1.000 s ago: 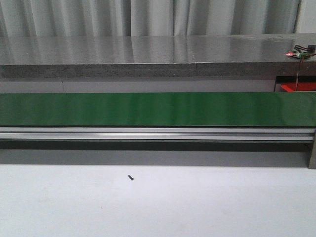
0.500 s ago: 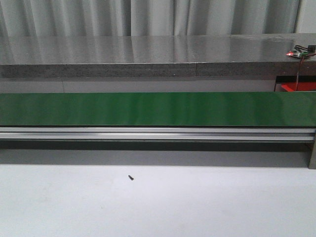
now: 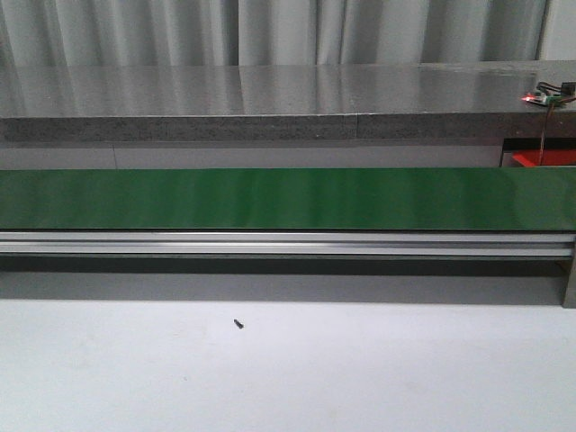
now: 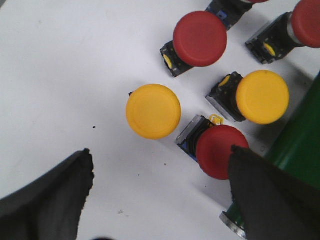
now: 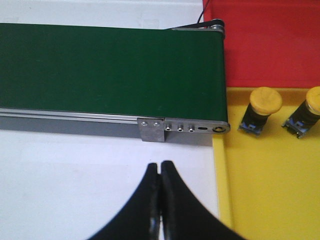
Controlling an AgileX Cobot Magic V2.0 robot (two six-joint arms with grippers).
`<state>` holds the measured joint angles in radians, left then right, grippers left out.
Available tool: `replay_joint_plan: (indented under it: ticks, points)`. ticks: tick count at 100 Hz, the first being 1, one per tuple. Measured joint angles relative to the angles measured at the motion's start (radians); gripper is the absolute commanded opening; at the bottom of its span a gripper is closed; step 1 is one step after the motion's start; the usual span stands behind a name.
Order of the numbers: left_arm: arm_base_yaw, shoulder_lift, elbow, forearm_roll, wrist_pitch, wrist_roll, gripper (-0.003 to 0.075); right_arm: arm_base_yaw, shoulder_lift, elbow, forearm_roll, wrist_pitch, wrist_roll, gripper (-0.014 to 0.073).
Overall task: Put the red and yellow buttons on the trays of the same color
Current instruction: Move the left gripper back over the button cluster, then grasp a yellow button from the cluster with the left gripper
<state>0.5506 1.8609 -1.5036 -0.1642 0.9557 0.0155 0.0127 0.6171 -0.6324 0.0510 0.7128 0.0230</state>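
In the left wrist view my left gripper (image 4: pixel 160 157) hangs open above the white table with nothing between its fingers. Beyond it lie a yellow button (image 4: pixel 153 111) standing cap up, a red button (image 4: pixel 218 151) partly behind one finger, a second yellow button (image 4: pixel 261 96), and three more red ones (image 4: pixel 200 38) (image 4: pixel 305 22). In the right wrist view my right gripper (image 5: pixel 160 165) is shut and empty over the table, near the belt's end. Beside it sits the yellow tray (image 5: pixel 270 200) with two yellow buttons (image 5: pixel 264 102) (image 5: pixel 312 105), and the red tray (image 5: pixel 270 45) behind it.
The green conveyor belt (image 3: pixel 288 198) runs across the front view, with its aluminium rail (image 3: pixel 288 243) below and a grey counter (image 3: pixel 270 99) behind. A small dark screw (image 3: pixel 238 323) lies on the white table. A strip of the red tray (image 3: pixel 540 159) shows at far right.
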Motion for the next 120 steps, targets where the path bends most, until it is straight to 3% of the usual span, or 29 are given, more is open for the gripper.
replay_joint_plan:
  ticks: [92, 120]
  points:
    - [0.000, 0.169, -0.020, 0.004, -0.128, -0.104, 0.0544, 0.000, 0.000, 0.000, 0.000, 0.000, 0.000, -0.0067]
    - [0.000, 0.175, -0.020, 0.004, -0.159, -0.105, 0.0417, 0.000, 0.000, 0.000, 0.000, 0.000, 0.000, -0.0067]
